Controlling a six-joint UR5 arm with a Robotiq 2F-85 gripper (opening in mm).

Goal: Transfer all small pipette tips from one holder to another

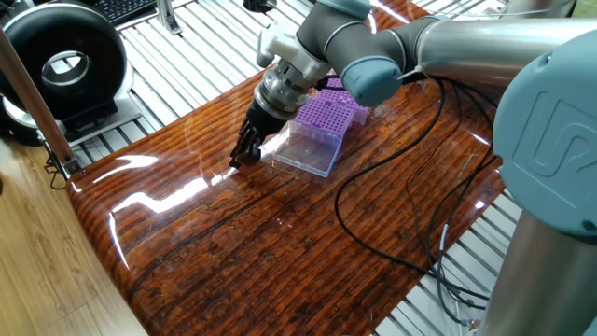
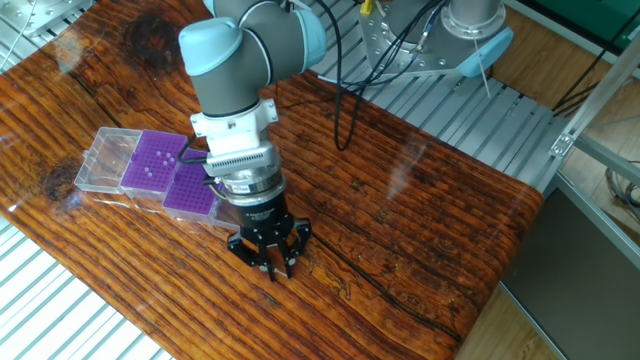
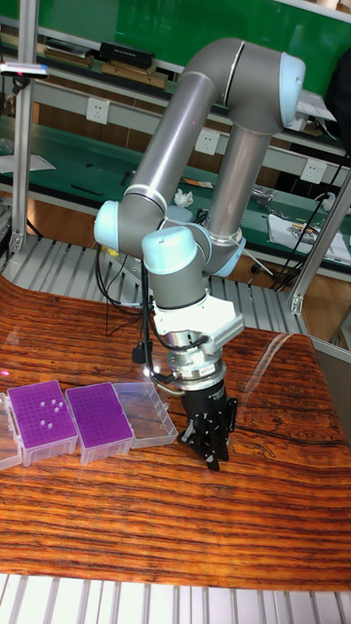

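Purple racks first: two of them side by side in their clear boxes, both off to one side of my gripper (image 3: 212,450), not under it. In the tall fixed view the nearer rack (image 3: 101,420) sits just beyond a clear open lid (image 3: 146,412), and the farther rack (image 3: 41,420) carries a few small pale tips (image 3: 49,409) scattered over its grid. The nearer one's grid looks bare from here. My gripper points down at a slant over bare wooden table (image 3: 273,517), fingertips low and close to the surface; whether they touch it I can't tell. The fingers are drawn near together at the tips, and I can't make out anything between them, so open or closed is not clear. From the other fixed view, same story: gripper (image 2: 270,262) beside the racks, past the box edge.
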